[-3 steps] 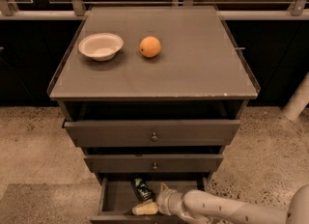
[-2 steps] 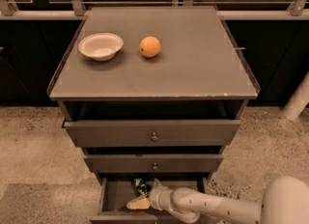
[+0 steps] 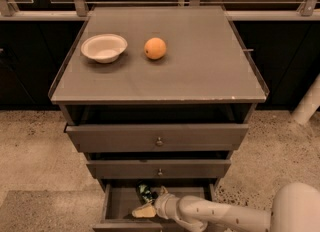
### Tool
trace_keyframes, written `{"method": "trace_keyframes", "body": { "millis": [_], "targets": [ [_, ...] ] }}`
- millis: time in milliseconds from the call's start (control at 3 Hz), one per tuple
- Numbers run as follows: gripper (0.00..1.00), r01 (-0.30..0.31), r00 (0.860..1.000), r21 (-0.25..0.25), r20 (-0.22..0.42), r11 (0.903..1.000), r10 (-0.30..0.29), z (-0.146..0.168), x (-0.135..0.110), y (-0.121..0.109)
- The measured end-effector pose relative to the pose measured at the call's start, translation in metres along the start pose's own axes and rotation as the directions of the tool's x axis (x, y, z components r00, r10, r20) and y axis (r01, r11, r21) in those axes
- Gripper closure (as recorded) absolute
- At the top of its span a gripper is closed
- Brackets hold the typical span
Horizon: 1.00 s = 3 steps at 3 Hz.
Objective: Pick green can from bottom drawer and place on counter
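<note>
Your end effector (image 3: 152, 202) is down inside the bottom drawer (image 3: 114, 205), which stands pulled out at the foot of the cabinet. The pale arm (image 3: 220, 215) reaches it from the lower right of the view. The end effector is spread. One yellowish finger (image 3: 143, 211) lies low toward the drawer's front, and the other tip shows farther back and to the right.

The green can (image 3: 144, 192) sits just beyond the end effector, toward the back of the drawer and slightly to its left. It is close against the spread tips and partly tucked under the drawer above. You cannot tell from this view whether either tip is touching the can, and nothing shows it lifted off the drawer floor.

Directly above the end effector is the middle drawer (image 3: 159, 168), and above that the top drawer (image 3: 157, 137). Each has a small knob, and both are drawn out a little.

The tabletop (image 3: 200, 71) is well above the end effector. On it, up and to the left of the end effector, rests a white bowl (image 3: 104, 47). An orange (image 3: 155, 48) stands almost straight above the end effector, just to the right of the bowl and apart from it.
</note>
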State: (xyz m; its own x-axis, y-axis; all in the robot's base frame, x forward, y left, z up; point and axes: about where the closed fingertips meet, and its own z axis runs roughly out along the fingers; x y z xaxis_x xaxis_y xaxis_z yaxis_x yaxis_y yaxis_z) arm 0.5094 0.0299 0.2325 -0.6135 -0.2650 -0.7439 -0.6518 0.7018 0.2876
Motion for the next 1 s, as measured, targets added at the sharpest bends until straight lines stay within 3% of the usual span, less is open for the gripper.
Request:
{"method": "trace_keyframes", "body": {
  "millis": [1000],
  "targets": [
    [0.00, -0.002, 0.998, 0.069, -0.067, 0.9976, 0.006, 0.062, 0.027, -0.042]
  ]
}}
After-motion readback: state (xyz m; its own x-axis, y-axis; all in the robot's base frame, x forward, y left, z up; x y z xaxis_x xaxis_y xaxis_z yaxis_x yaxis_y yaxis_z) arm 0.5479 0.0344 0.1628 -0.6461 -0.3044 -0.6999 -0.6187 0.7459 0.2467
